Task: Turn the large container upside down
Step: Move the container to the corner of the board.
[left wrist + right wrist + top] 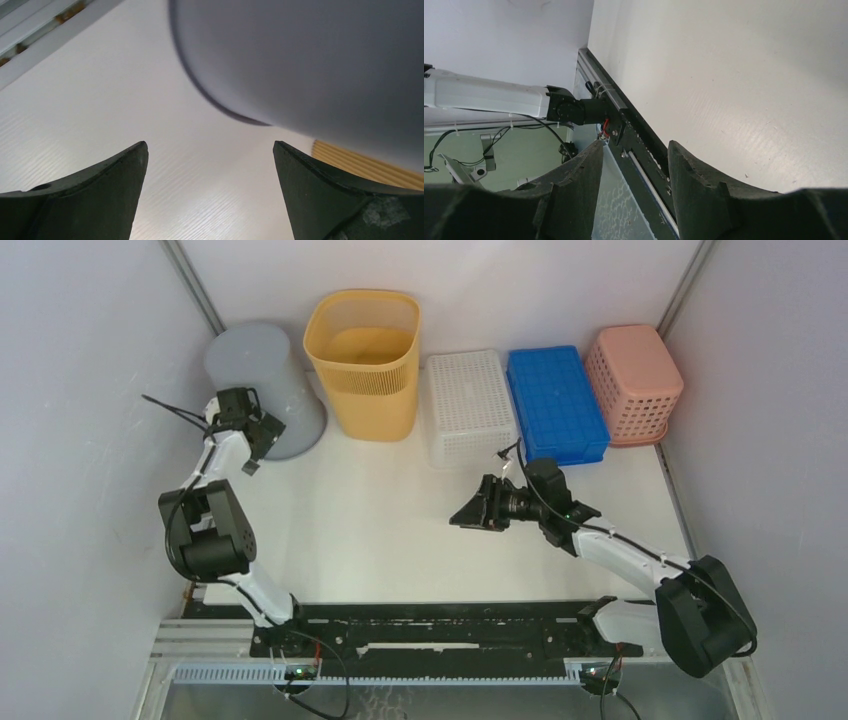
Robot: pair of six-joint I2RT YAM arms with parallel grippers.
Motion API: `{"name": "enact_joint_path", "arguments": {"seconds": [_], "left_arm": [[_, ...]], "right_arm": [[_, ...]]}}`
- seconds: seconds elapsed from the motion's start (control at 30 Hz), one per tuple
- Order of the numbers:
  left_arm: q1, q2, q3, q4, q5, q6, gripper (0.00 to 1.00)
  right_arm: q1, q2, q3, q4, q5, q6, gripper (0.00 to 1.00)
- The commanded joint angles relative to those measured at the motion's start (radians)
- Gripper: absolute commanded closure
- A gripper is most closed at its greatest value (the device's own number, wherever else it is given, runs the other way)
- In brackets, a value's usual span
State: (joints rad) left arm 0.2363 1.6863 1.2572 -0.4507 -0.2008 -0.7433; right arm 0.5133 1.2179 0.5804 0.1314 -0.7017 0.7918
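The large container (pixel 262 378) is a plain grey bin at the back left, standing with its closed end up and its wider rim on the table. In the left wrist view its grey wall (pixel 310 55) fills the upper right, with the rim edge just above the white tabletop. My left gripper (pixel 259 449) hovers right beside the bin's near side, jaws wide open (pixel 210 146) and empty. My right gripper (pixel 462 517) hangs over the middle of the table, pointing left, partly open (pixel 635 144) with nothing between the fingers.
Along the back wall stand a yellow mesh bin (pixel 365 362), a white perforated basket (pixel 468 405), a blue crate (pixel 556 403) and a pink basket (pixel 634 382). The yellow bin's side (pixel 365 162) shows just right of the grey one. Enclosure walls close both sides.
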Motion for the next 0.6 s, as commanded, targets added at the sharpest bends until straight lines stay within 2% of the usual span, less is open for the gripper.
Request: {"name": "enact_joint_path", "arguments": {"seconds": [0.0, 0.13, 0.3, 0.43, 0.57], "left_arm": [[0.002, 0.052, 0.135, 0.015, 0.07, -0.007, 0.01], [0.0, 0.083, 0.189, 0.045, 0.145, 0.015, 0.01], [-0.005, 0.127, 0.332, -0.059, 0.187, 0.051, 0.01], [-0.007, 0.032, 0.251, -0.035, 0.238, 0.026, 0.01], [-0.021, -0.128, 0.152, -0.008, 0.296, 0.003, 0.01]], "right_arm": [[0.006, -0.058, -0.002, -0.033, 0.023, -0.02, 0.41], [0.004, -0.082, -0.008, -0.052, 0.029, -0.023, 0.41], [0.005, -0.085, -0.02, -0.051, 0.034, -0.02, 0.41], [0.012, -0.079, -0.033, -0.019, 0.037, -0.001, 0.41], [0.029, -0.072, -0.034, -0.018, 0.047, 0.0, 0.41]]}}
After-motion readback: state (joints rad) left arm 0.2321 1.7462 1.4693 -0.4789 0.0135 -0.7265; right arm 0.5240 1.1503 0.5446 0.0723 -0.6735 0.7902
